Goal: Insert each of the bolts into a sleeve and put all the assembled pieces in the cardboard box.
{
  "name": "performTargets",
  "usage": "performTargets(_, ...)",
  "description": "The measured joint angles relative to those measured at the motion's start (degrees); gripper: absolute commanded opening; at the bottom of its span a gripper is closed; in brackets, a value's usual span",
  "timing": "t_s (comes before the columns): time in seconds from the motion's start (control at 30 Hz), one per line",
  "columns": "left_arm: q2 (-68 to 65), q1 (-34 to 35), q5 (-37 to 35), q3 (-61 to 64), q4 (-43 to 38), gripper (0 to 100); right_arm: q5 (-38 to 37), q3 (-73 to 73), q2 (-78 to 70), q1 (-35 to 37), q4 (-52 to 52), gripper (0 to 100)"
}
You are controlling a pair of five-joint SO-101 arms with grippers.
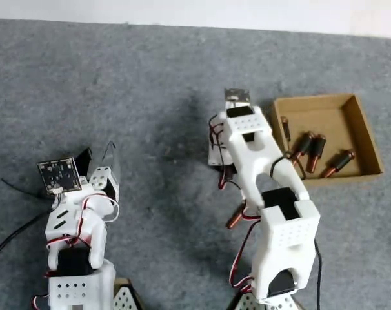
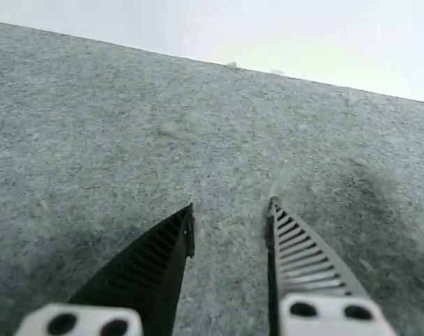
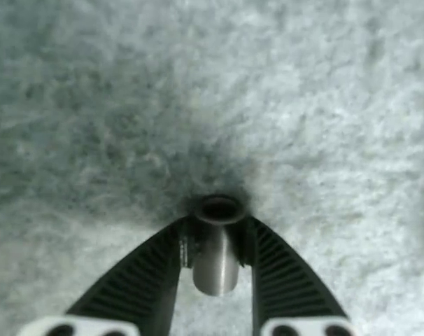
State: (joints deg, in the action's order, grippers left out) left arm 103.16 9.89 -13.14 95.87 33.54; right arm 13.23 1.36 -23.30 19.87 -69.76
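My right gripper (image 3: 215, 227) is part open around a grey metal sleeve (image 3: 215, 266), resting on the grey felt with its open end pointing away from the wrist. In the high view the right arm's wrist (image 1: 242, 126) stands left of the cardboard box (image 1: 366, 139), hiding its gripper. Several copper-and-dark pieces (image 1: 316, 152) lie inside the box. A copper-coloured bolt (image 1: 235, 217) lies on the felt beside the right arm's base, partly covered by cables. My left gripper (image 2: 231, 210) (image 1: 99, 158) stands open over bare felt at the lower left, nothing between its fingers.
Grey felt (image 1: 131, 97) covers the table, with open room between the two arms and across the far left. The white edge beyond the felt (image 2: 303, 35) runs along the far side. Red and black cables (image 1: 244, 248) hang along the right arm.
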Motion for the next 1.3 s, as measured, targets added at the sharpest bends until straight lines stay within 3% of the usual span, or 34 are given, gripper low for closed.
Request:
performTargets(1.2,0.00,0.00,0.00,0.00,0.00,16,0.00,3.78,1.23,0.79,-0.53,9.4)
performTargets(1.3,0.00,0.00,0.00,0.00,0.00,16,-0.09,3.87,1.23,0.79,-0.53,5.9)
